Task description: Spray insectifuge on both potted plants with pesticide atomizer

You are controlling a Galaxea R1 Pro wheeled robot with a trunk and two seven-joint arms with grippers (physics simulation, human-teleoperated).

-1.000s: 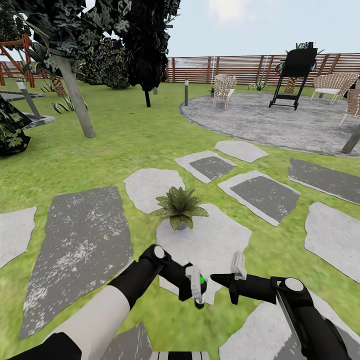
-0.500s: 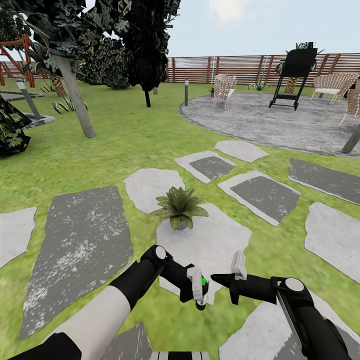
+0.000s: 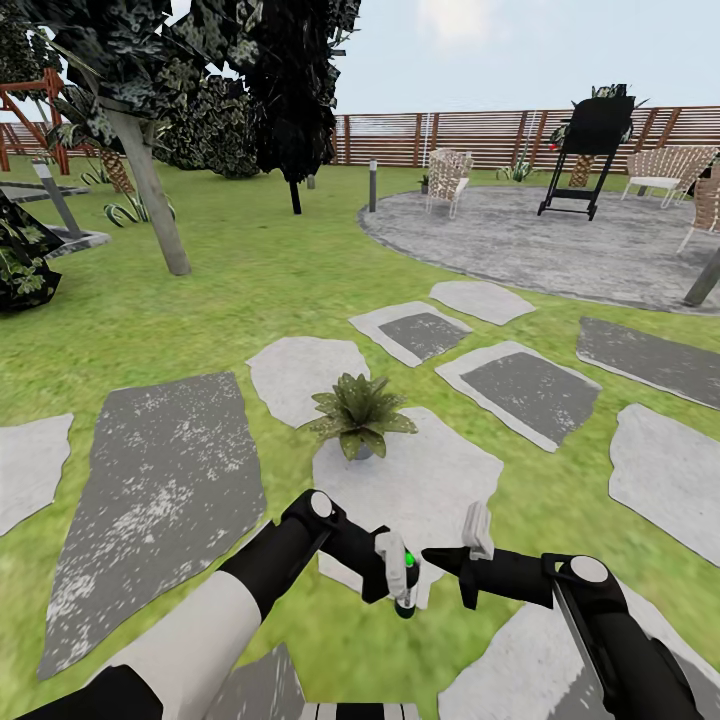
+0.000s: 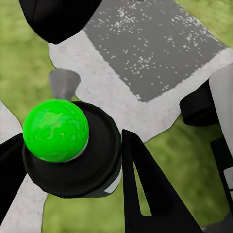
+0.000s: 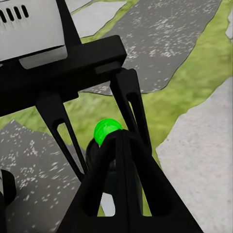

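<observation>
One potted plant (image 3: 360, 410), a low green rosette in a tiny grey pot, stands on a pale stepping stone (image 3: 420, 490) in the garden, just ahead of both arms. My left gripper (image 3: 399, 588) is shut on the pesticide atomizer (image 3: 396, 556), a black body with a bright green end (image 4: 56, 130), held above the stone's near edge. In the left wrist view a black finger (image 4: 145, 194) flanks it. My right gripper (image 3: 428, 553) is shut, its tip pointing at the atomizer from the right and very close to it. The right wrist view has the green end (image 5: 107, 130) just beyond the right gripper (image 5: 121, 138).
Grey and white stepping stones (image 3: 160, 480) lie across the lawn. A round paved patio (image 3: 560, 240) with wicker chairs (image 3: 448, 178) and a black stand (image 3: 590, 150) sits at the back right, before a slatted fence (image 3: 480, 135). A leaning tree trunk (image 3: 150, 190) stands left.
My left gripper has carried the atomizer slightly to the right, closer to the right gripper's tip. The plant and the right arm have stayed put.
</observation>
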